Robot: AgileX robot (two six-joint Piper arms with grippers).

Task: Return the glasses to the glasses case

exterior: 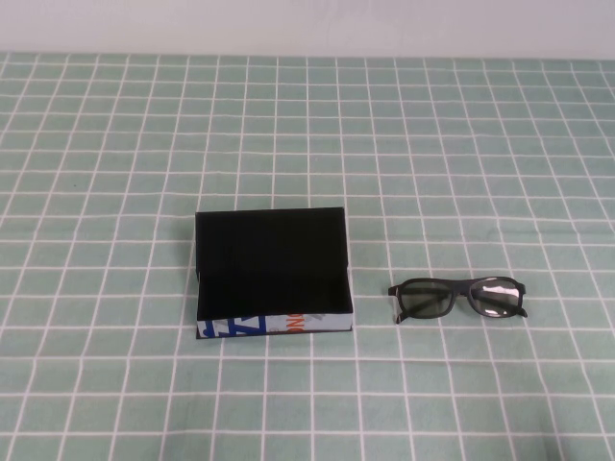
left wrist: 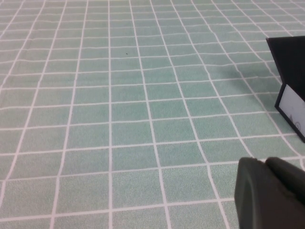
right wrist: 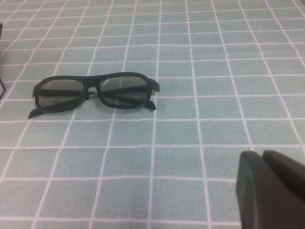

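Left gripper (left wrist: pixel 271 193) and right gripper (right wrist: pixel 271 188) cut off at frame corners; both closed. Black-rimmed glasses (exterior: pixel 459 298), arms folded, lie just right of black glasses case (exterior: pixel 272 274), apart, on green-checked tablecloth (exterior: pixel 480 144).

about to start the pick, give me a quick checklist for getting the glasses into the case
1. Glasses free on the tablecloth, apart from the case: ok.
2. Glasses folded, so they can go in flat: ok.
3. Glasses case lid raised, interior free: ok.
4. Right gripper near the glasses, nothing between them: ok.
5. Left gripper beside the case, not touching it: ok.
6. Both grippers open enough to grasp: no, both closed.
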